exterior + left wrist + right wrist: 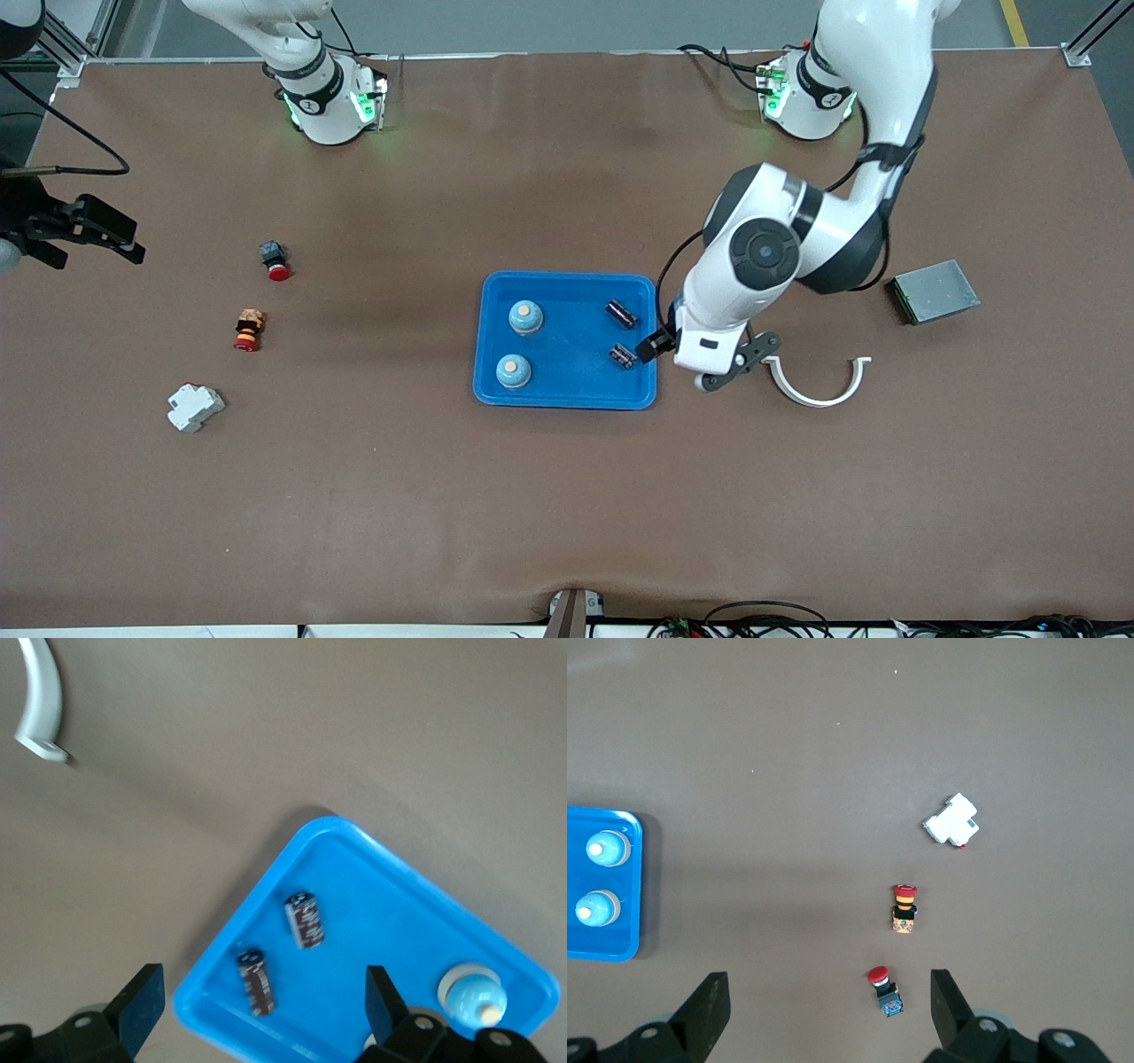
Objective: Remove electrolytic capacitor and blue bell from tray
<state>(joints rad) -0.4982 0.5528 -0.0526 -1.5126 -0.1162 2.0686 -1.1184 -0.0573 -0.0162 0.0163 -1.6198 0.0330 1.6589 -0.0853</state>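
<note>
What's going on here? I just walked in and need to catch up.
The left robot arm is clearing a blue tray. Two blue bells and two capacitors still lie in it. The left gripper hovers open over the tray's edge by the capacitors, holding nothing. The right gripper waits open over the table's end, above the small buttons.

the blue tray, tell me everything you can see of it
The tray is a shallow, bright blue rectangle with rounded corners and a raised rim, plastic by its look. It lies flat on the brown table, near the middle. Inside stand two blue bells and lie two dark capacitors. The left gripper hangs open over its edge, touching nothing.
</note>
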